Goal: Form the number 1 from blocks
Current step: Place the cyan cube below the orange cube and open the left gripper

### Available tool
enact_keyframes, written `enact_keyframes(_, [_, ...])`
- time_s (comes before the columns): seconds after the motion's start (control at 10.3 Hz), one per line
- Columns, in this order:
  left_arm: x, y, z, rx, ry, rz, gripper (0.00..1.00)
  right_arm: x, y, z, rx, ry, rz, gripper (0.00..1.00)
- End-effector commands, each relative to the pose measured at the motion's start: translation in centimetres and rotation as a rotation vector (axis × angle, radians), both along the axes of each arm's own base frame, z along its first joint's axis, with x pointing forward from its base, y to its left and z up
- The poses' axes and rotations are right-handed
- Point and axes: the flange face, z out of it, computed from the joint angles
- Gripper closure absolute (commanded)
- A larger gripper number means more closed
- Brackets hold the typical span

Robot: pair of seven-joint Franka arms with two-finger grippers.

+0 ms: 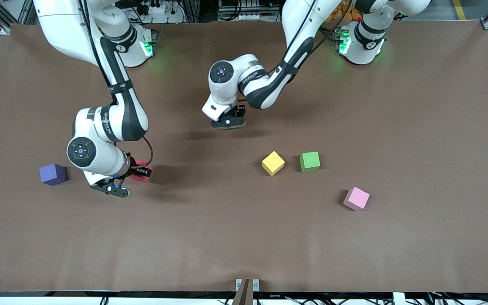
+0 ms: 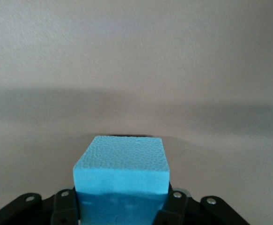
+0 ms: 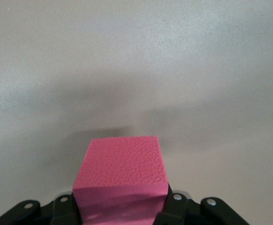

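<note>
My left gripper hangs low over the middle of the table, shut on a blue block; the hand hides that block in the front view. Toward the right arm's end, my right gripper is shut on a deep pink block, low over the table. A purple block lies beside it, closer to the table's end. A yellow block, a green block and a pale pink block lie toward the left arm's end. Orange and red blocks are out of view.
The brown table mat stretches bare from the blocks to the edge nearest the front camera. A small metal bracket sits at the middle of that edge. Both arm bases stand along the back edge.
</note>
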Motion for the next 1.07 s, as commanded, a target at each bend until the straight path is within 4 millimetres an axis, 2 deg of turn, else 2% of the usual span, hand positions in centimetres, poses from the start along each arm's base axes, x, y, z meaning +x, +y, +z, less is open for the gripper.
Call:
enact_keyframes(0.0, [-0.7, -0.8, -0.1, 0.000, 0.005, -0.020, 1.00, -0.8, -0.2, 0.6, -0.007, 0.006, 0.012, 0.57])
enact_keyframes(0.19, [-1.1, -1.0, -0.2, 0.002, 0.006, -0.023, 1.00, -0.9, -0.2, 0.6, -0.007, 0.007, 0.011, 0.57])
enact_keyframes(0.48, [-2.4, -1.6, -0.6, 0.006, 0.012, -0.040, 1.00, -1.1, 1.0, 1.0, -0.002, 0.001, 0.013, 0.57])
enact_keyframes(0.97, [-2.7, -1.4, -1.5, 0.022, 0.016, -0.050, 1.00, -1.2, 1.4, 1.3, 0.002, -0.001, 0.018, 0.57])
